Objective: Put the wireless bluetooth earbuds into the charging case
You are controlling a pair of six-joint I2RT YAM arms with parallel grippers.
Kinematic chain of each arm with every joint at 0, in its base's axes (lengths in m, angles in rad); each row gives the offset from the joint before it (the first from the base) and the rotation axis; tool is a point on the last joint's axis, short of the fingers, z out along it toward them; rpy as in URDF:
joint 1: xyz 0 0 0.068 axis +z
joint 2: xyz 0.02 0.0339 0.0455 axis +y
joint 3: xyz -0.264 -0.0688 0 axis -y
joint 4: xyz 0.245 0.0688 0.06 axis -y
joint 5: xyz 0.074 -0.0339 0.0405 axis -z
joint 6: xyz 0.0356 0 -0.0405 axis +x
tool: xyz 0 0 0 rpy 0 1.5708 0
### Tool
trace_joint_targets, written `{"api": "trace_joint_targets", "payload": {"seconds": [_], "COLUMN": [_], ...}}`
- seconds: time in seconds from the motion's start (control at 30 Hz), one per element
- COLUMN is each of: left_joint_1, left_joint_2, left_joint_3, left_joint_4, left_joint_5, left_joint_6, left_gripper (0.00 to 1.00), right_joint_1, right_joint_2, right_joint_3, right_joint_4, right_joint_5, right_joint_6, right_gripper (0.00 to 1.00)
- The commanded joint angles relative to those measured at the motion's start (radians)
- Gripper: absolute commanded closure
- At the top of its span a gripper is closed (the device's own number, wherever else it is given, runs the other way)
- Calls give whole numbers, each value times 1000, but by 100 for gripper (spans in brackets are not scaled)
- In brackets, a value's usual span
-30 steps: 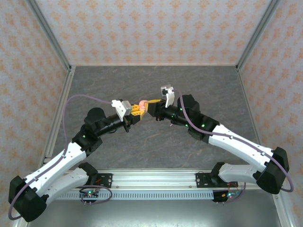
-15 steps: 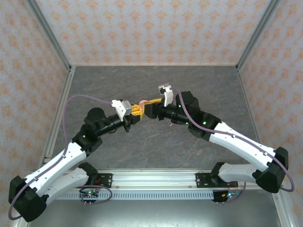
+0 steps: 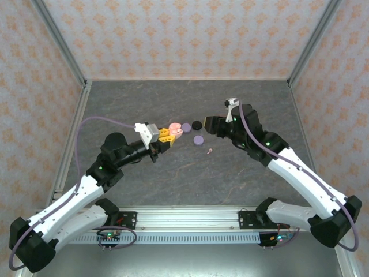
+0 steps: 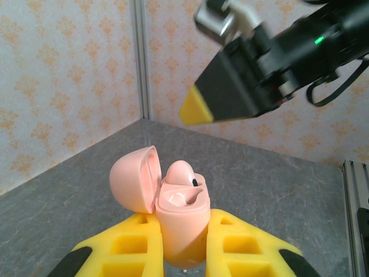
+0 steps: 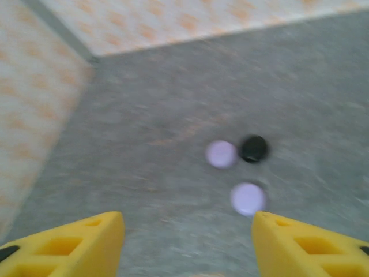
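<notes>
Nearest the bases we saw a tiny glossy loose earbud (image 3: 210, 152) on the mottled grey table (image 3: 144, 101). It lay just base-side of the right gripper (image 3: 211, 123), which hung empty with fingers spread. We judged the right arm nearer; the bud's axis was too small to read. The left gripper (image 3: 166, 135) clamped the smooth pink charging case (image 4: 183, 213), lid open, with a seated earbud (image 4: 182, 172) and one socket free. Flat round discs (image 5: 221, 154) lay beyond.
</notes>
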Motion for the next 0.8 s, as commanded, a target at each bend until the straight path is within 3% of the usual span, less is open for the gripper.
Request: {"api": "trace_joint_targets", "payload": {"seconds": [0.0, 0.47, 0.77], "left_joint_1": [-6, -8, -9], "left_joint_2": [-22, -22, -18], "left_joint_3": [-15, -13, -16], "left_joint_4": [-2, -10, -6], "left_joint_5": [-16, -18, -16], "left_joint_6": [21, 22, 22], "left_gripper": [100, 100, 100], "right_joint_1": [-54, -97, -97], "right_joint_2": [78, 496, 603], "right_joint_3": [-44, -74, -55], "right_joint_4": [-158, -25, 31], "right_joint_5": [60, -35, -81], "right_joint_6": [49, 111, 137], "right_gripper": [43, 57, 61]}}
